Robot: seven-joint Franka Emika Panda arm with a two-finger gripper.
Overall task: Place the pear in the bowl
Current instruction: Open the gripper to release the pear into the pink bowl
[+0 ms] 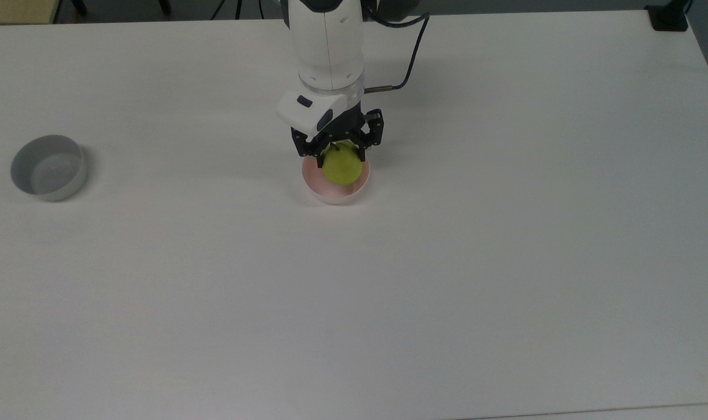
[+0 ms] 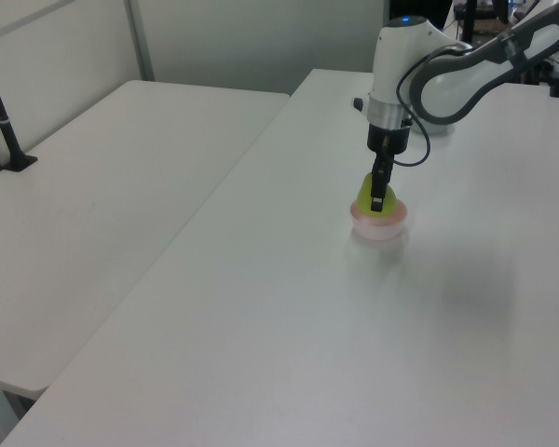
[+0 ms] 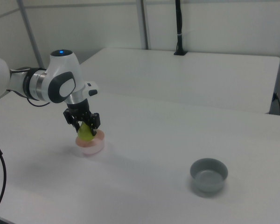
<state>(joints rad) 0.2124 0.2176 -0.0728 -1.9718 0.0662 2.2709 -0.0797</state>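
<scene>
White arm [image 1: 328, 41] reaching down, end effector [image 1: 337, 153] pointing downward, fingers [image 2: 379, 196] clamped around the pear
</scene>
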